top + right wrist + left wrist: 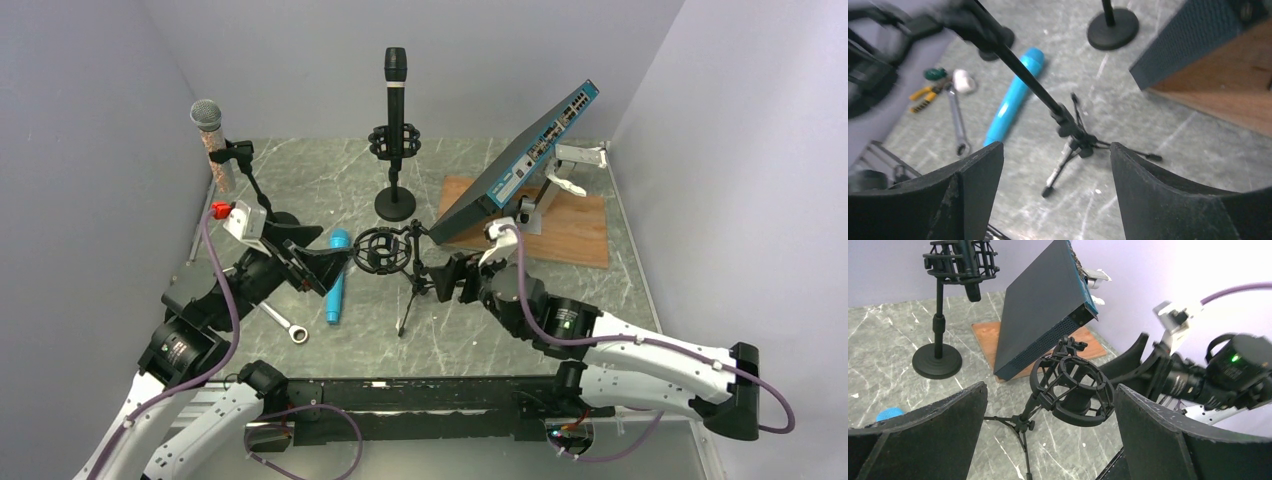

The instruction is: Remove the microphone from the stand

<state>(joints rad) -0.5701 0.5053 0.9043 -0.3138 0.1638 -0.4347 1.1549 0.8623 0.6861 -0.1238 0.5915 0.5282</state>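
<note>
Three microphones and three stands are sharing the marbled desk. At far left, a silver-headed microphone is sitting upright in a clip stand. Beside it, the left hand is hovering with fingers spread wide, gripping nothing. The blue microphone, smooth and one colour all over, is lying flat on the desk out of any stand, partly under that hand and just left of the tripod stand. A wrench is lying near its closer end. The tripod stand's ring mount is sitting empty between the two hands. Behind it, a black microphone is standing in a second ring mount on a round-base stand. The right hand, also open and empty, is facing the tripod stand. At far right, a network switch is leaning over a wooden board.
</note>
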